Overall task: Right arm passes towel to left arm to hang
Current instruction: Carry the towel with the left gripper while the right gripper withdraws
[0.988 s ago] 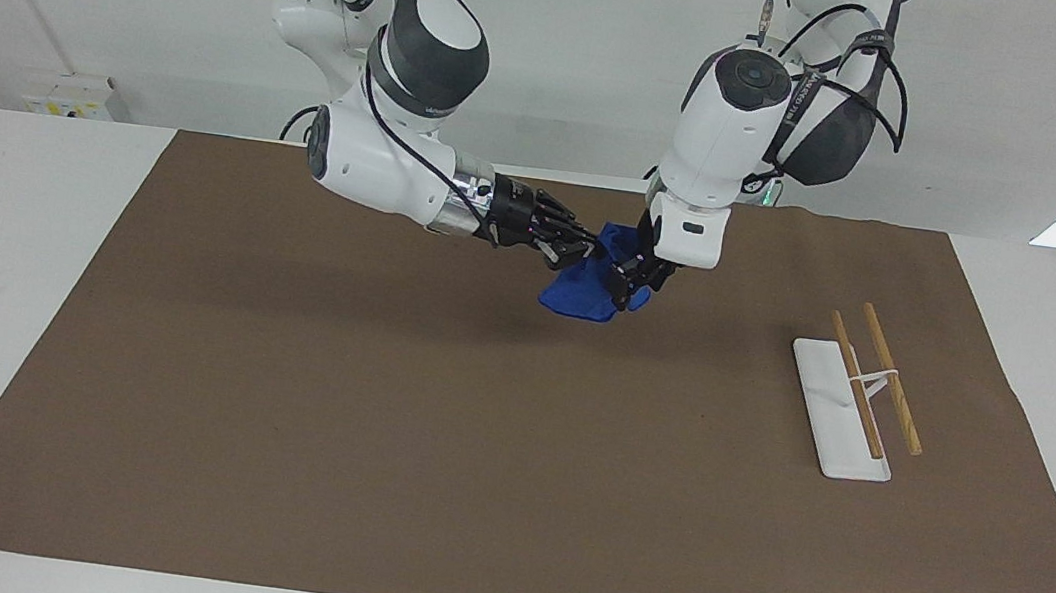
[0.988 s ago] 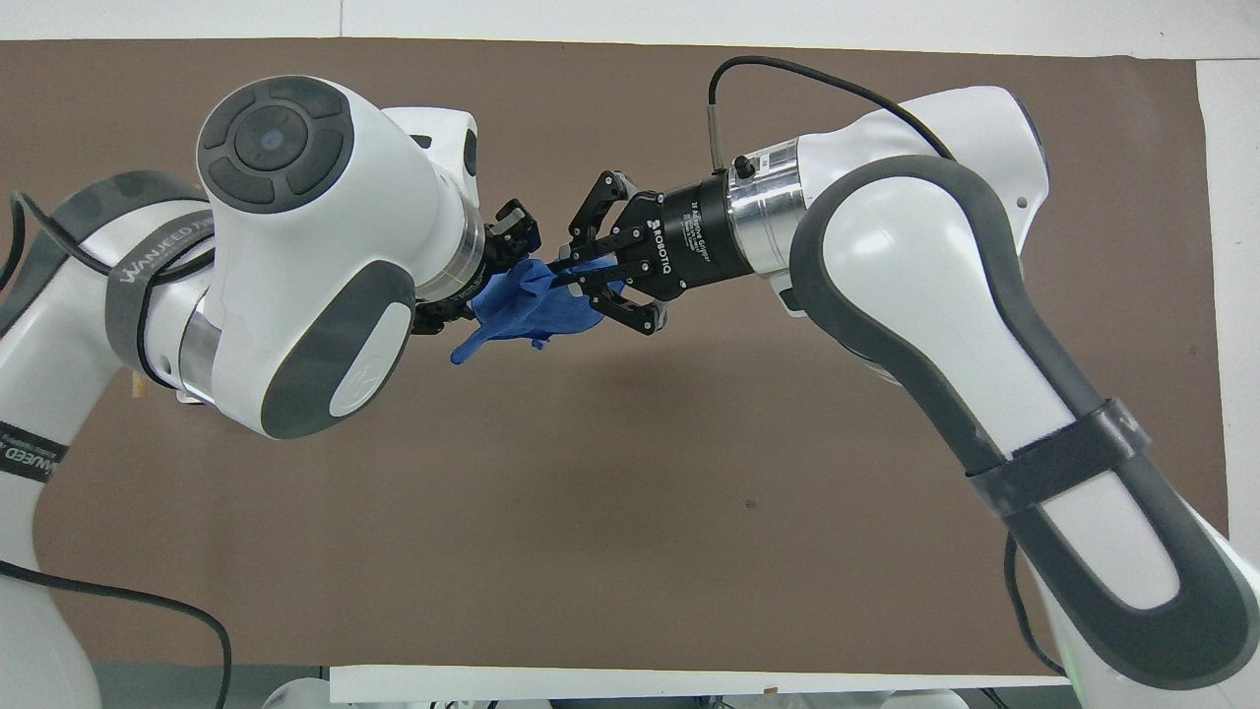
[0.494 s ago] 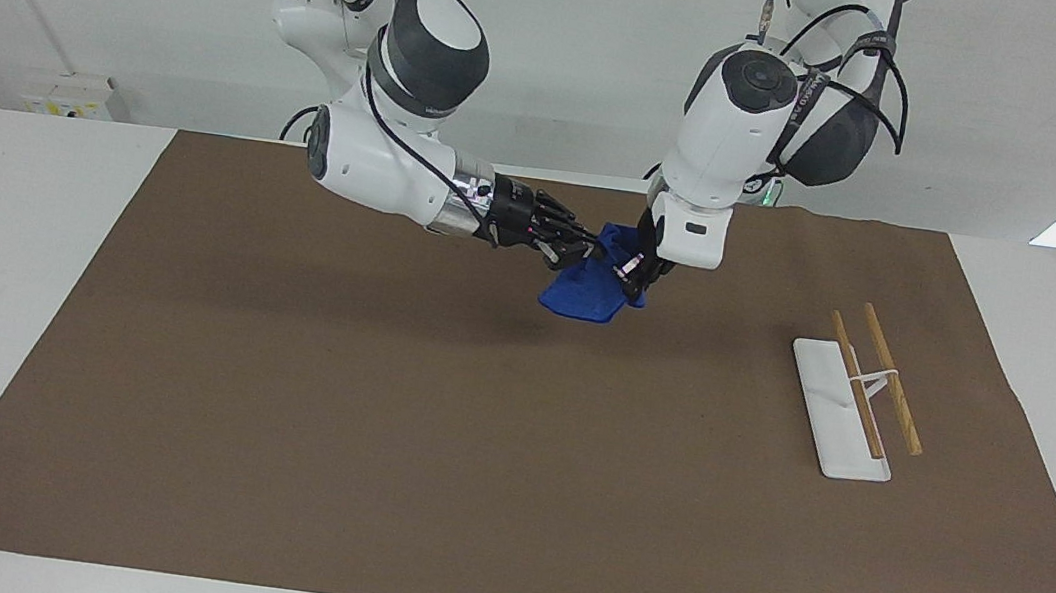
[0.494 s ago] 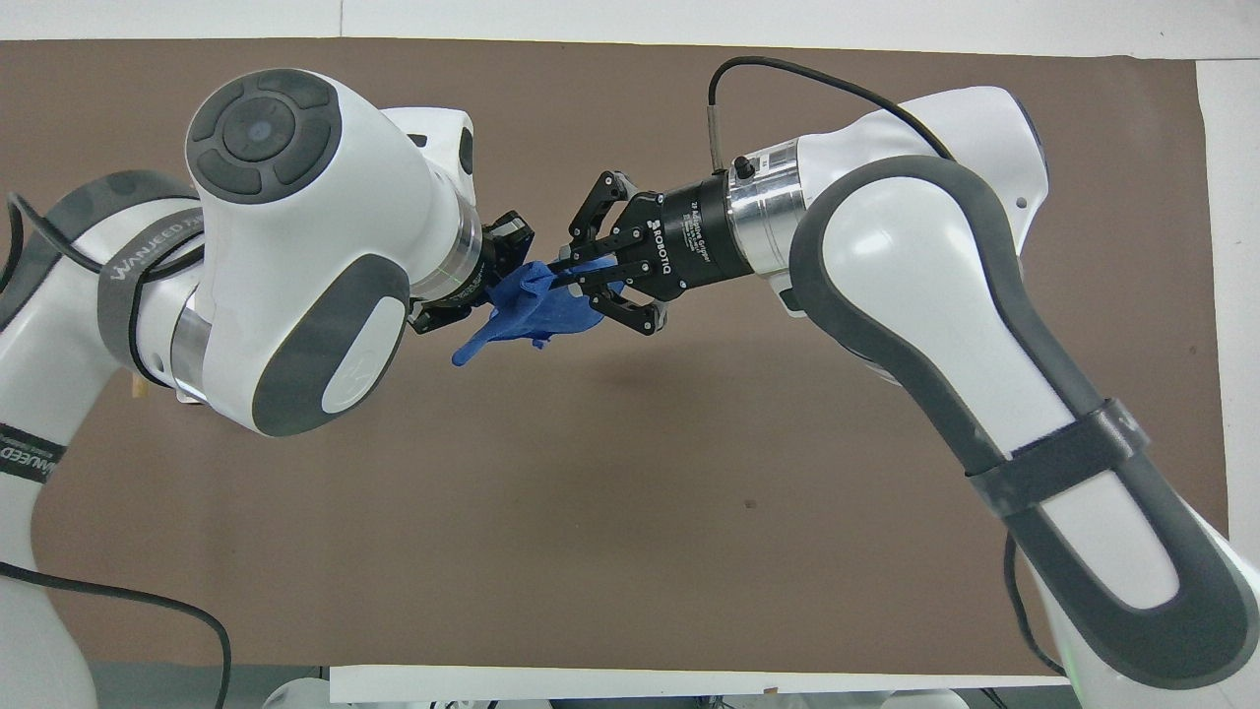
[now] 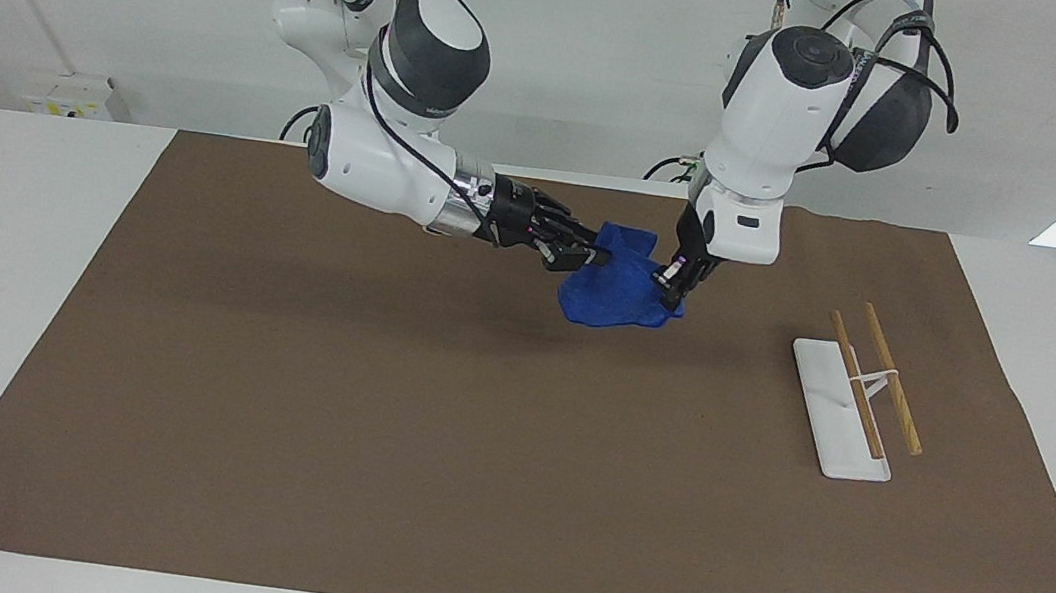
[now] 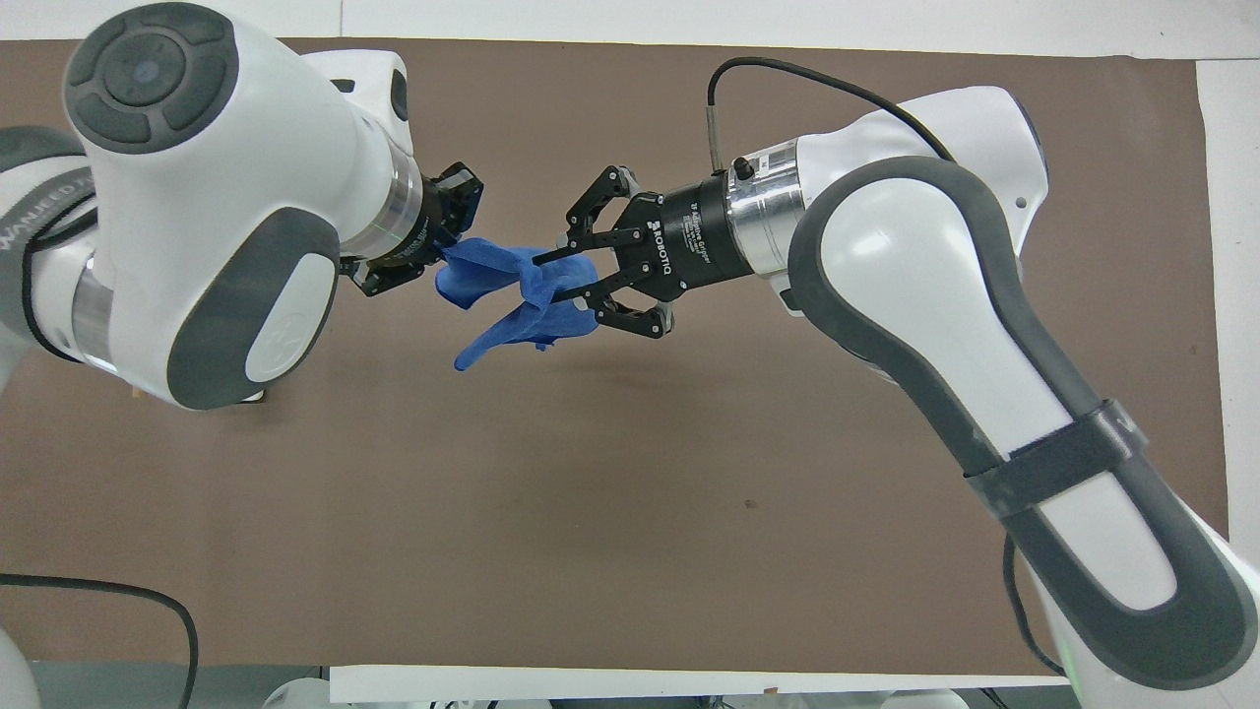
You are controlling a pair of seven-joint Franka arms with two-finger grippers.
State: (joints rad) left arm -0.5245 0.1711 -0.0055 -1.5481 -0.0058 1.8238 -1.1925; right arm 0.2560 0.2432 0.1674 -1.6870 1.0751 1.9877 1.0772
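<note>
- Hanging in the air between the two arms, the small royal-blue terry towel [image 5: 619, 290] is over the brown mat [image 5: 369, 438] on the bench, toward the robots' end and well above the surface.
- The right arm's wide black tool [image 6: 569, 275] is letting go of one bunched end of the cloth, its fingers [image 6: 551, 258] opening around the fabric.
- The left arm's slim black tool [image 5: 673, 279] is pressed onto the opposite edge of the cloth, pinching it there.
- With the right tool opening, the cloth hangs slack and folded; if the left arm pulls away before the right lets go, the fabric could slip out of the slimmer grip or strain at the pinch.
- If the right tool opens fully while the left holds only a thin edge, the loose bulk hanging below may drag the cloth free and drop it onto the mat.
- The loop string cannot be made out, so which corner the left holds is uncertain; a poor corner would make hanging awkward.
- The white-based rack with wooden rods [image 5: 854, 392] stands well apart toward the left arm's end of the bench; a dangling fold could snag on a rod during the carry.
</note>
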